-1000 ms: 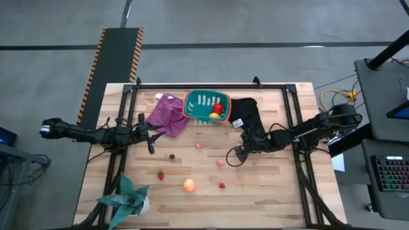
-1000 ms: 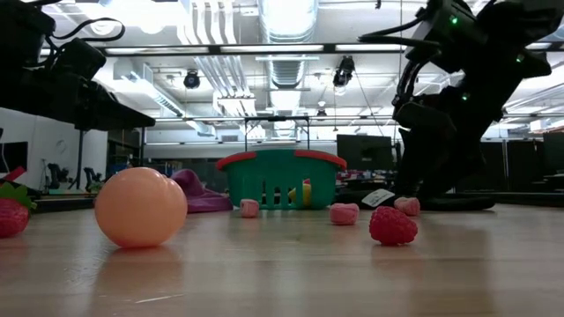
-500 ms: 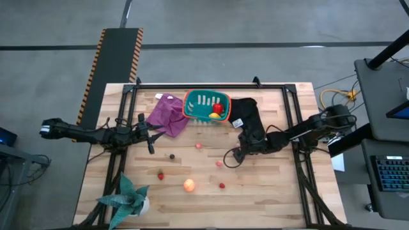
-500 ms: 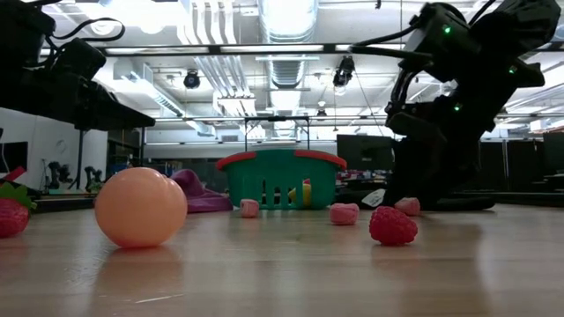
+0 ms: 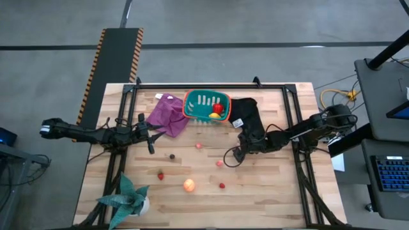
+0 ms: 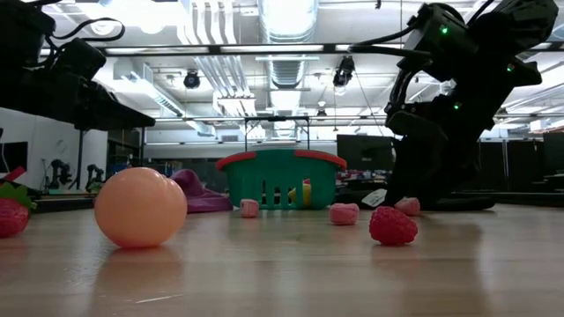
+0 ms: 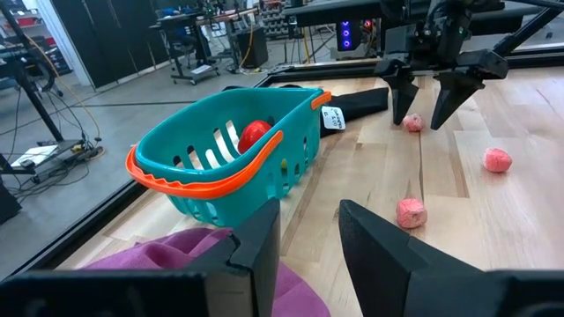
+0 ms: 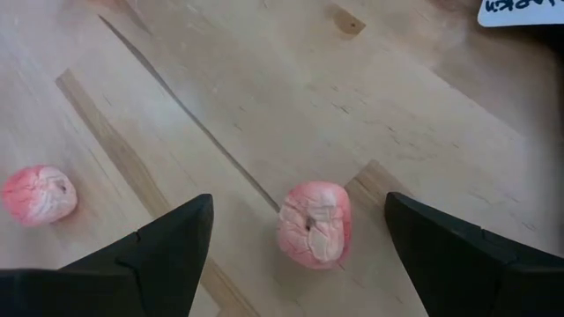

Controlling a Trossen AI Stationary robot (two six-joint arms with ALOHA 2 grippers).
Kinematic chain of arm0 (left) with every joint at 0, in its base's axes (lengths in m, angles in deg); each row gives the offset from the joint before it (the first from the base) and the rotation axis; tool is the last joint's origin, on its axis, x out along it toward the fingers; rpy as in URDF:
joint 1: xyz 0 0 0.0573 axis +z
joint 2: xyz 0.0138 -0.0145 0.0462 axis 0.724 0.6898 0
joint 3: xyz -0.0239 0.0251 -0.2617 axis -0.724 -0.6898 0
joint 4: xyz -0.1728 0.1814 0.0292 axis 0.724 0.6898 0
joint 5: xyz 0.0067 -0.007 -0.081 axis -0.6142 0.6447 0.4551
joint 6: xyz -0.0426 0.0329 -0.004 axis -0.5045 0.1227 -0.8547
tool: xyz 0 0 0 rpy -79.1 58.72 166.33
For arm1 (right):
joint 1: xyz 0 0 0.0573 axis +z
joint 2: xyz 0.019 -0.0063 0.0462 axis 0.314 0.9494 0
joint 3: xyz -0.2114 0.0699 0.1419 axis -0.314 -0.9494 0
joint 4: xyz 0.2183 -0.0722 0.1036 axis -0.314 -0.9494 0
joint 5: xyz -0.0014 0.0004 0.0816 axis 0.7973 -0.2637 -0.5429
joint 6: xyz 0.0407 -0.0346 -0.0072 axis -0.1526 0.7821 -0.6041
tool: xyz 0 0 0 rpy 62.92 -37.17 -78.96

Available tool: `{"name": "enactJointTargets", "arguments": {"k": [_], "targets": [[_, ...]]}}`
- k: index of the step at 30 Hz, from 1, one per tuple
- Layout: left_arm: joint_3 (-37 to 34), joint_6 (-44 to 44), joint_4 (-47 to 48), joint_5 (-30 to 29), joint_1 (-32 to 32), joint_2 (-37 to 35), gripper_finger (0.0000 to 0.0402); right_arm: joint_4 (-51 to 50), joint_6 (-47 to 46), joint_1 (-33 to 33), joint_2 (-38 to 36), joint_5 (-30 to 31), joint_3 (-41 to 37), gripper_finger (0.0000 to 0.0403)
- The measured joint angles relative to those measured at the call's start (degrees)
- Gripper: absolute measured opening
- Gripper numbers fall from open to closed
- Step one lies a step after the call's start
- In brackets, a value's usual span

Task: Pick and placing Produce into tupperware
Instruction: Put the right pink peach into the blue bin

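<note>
No text can be read for certain. A white tag lies on the black cloth just beside the tupperware, and it carries dark printing too small to make out. In the right wrist view the tag's edge shows a cropped line of illegible characters.

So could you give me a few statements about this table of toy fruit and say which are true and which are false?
1. The right gripper hangs open over a pink piece on the table. True.
2. The teal container holds nothing. False: a red piece and a yellow piece lie inside.
3. The orange-peach ball sits on the bare wood. True.
4. The left gripper grips the purple cloth. False: it hangs beside the cloth, holding nothing.
5. The green spiky plant stands in the container. False: it stands at a table corner.
</note>
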Motion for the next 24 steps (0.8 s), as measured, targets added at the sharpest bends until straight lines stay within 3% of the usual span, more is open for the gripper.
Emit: {"name": "enactJointTargets", "arguments": {"k": [14, 24], "targets": [[0.0, 0.0, 0.0, 0.0, 0.0, 0.0, 0.0105, -1.2, 0.5, 0.0, -0.1, -0.6, 0.0, 0.0322], [0.0, 0.0, 0.0, 0.0, 0.0, 0.0, 0.0105, -1.8, 0.7, 0.0, -0.1, -0.7, -0.1, 0.0223]]}}
